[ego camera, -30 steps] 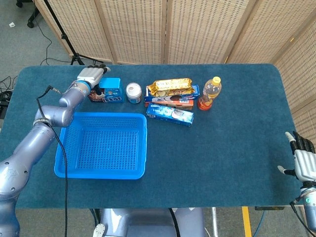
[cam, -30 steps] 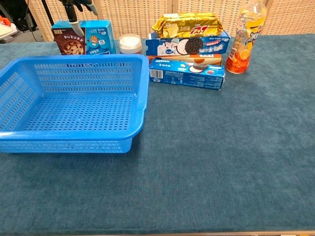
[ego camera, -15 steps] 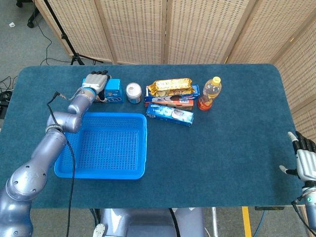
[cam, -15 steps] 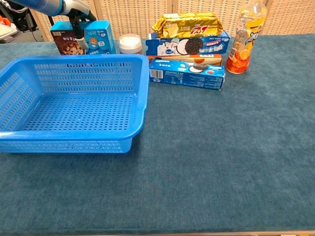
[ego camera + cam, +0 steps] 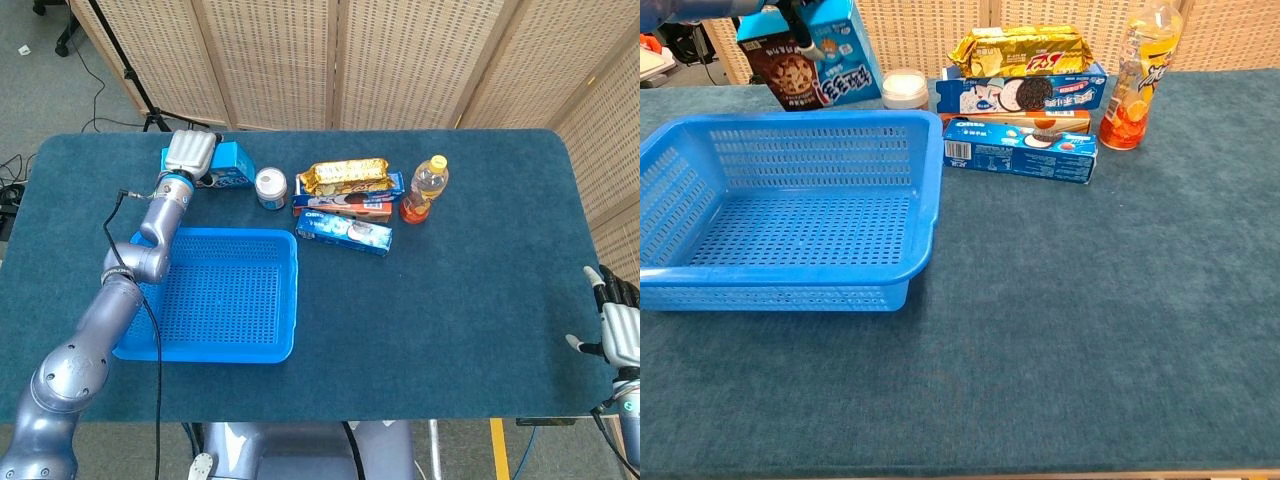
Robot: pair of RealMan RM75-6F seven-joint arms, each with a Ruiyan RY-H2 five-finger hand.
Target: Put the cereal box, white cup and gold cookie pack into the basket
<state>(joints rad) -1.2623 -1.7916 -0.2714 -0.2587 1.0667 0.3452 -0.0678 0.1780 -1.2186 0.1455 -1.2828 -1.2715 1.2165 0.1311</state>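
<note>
— What do you see near the far edge of the dark blue felt-covered table (image 5: 470, 300)?

— A clear plastic bottle of orange drink with a yellow cap (image 5: 424, 188) stands upright towards your right. Left of it lies a blue cardboard box of chocolate sandwich cookies (image 5: 1022, 94), resting on an orange-red flat box (image 5: 1015, 119).

— And in front of those?

— You have a long blue Oreo cookie carton (image 5: 344, 231) lying flat, slightly angled, just in front of that stack. Behind the table stand tan woven folding screens (image 5: 400, 60), and a black tripod leg (image 5: 115, 55) shows at your far left.
</note>
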